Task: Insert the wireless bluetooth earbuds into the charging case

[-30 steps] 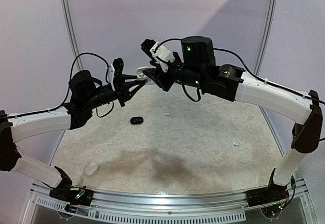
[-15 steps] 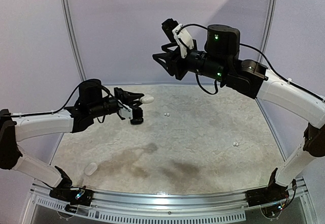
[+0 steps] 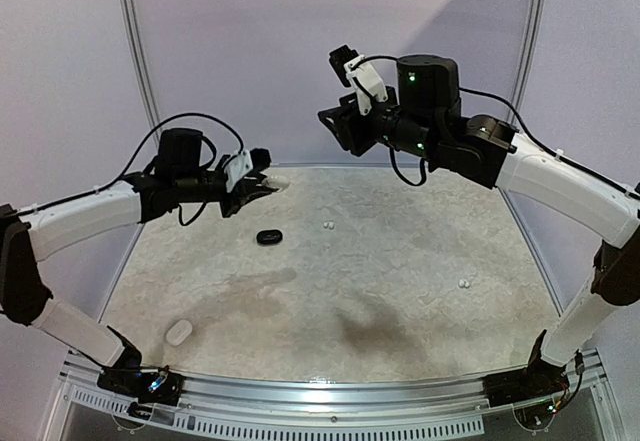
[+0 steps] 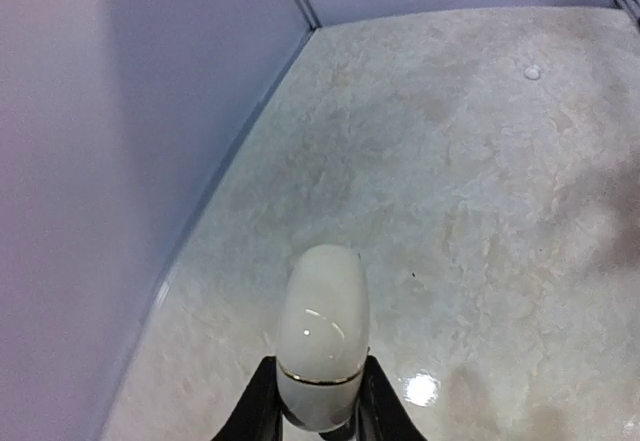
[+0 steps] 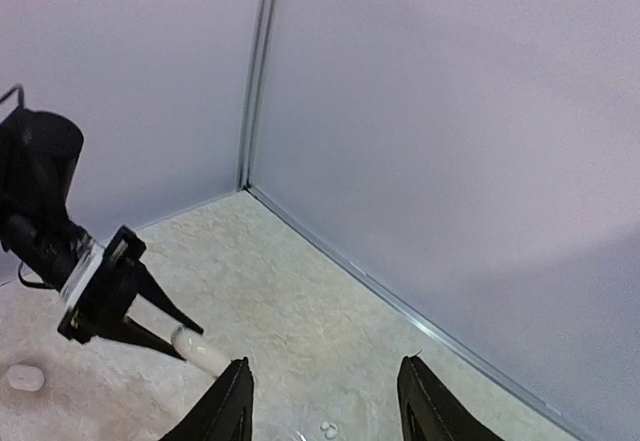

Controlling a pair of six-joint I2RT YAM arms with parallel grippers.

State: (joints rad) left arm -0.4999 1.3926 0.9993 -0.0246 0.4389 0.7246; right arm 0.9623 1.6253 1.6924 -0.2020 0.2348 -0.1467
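My left gripper [image 3: 262, 183] is shut on a white oval charging case [image 3: 277, 182], held closed above the table near the back left wall. In the left wrist view the case [image 4: 322, 336] sticks out from between the black fingers [image 4: 256, 409], a thin gold seam around it. My right gripper [image 3: 333, 129] is open and empty, raised high near the back wall. In its wrist view the left gripper and case [image 5: 197, 351] show to the left of its fingers. Two tiny white earbuds [image 3: 328, 226] lie together mid-table and also show in the right wrist view [image 5: 328, 428]. Another pair of white earbuds [image 3: 464, 284] lies at the right.
A black oval case [image 3: 268, 237] lies on the table below the left gripper. A second white case [image 3: 178, 332] lies near the front left. A small white bud-like speck [image 4: 532, 72] shows far off in the left wrist view. Walls close in at the back and left.
Both grippers met at the white case a second ago. The right gripper let go and rose away. The left gripper kept the case, dipped, then moved back towards the left wall.
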